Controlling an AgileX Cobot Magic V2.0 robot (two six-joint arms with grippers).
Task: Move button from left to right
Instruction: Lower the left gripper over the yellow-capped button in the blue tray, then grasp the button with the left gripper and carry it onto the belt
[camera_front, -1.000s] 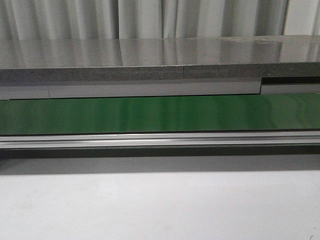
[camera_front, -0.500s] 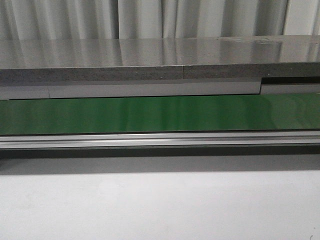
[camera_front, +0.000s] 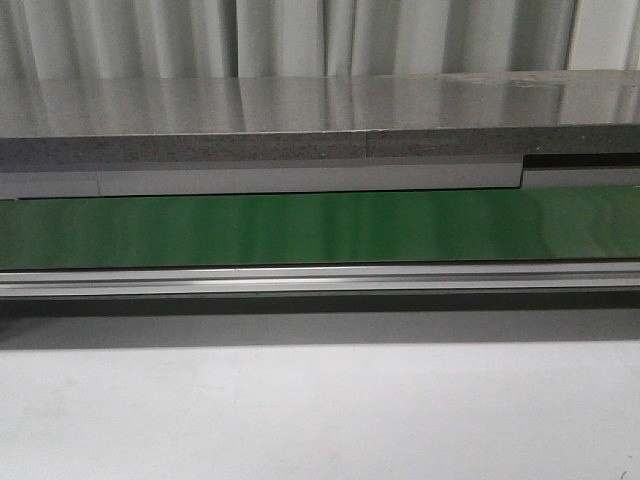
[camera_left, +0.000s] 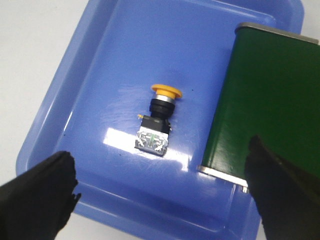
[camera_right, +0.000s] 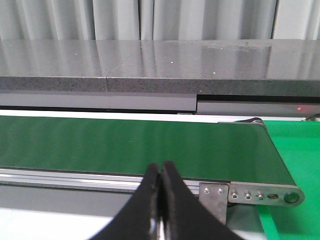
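In the left wrist view the button (camera_left: 156, 119) lies on its side in a blue tray (camera_left: 75, 90), yellow-orange cap pointing away from the fingers, pale contact block toward them. My left gripper (camera_left: 161, 187) hangs above the tray, open wide and empty, its two black fingers (camera_left: 37, 192) well apart on either side of the button. My right gripper (camera_right: 160, 172) is shut and empty, fingertips pressed together in front of the green conveyor belt (camera_right: 130, 145). Neither gripper nor the button shows in the front view.
The end of a green conveyor belt (camera_left: 265, 100) with a metal edge overhangs one side of the blue tray. The front view shows the green belt (camera_front: 320, 228), its aluminium rail (camera_front: 320, 280), a grey stone shelf (camera_front: 300, 125) behind and white table (camera_front: 320, 410) in front.
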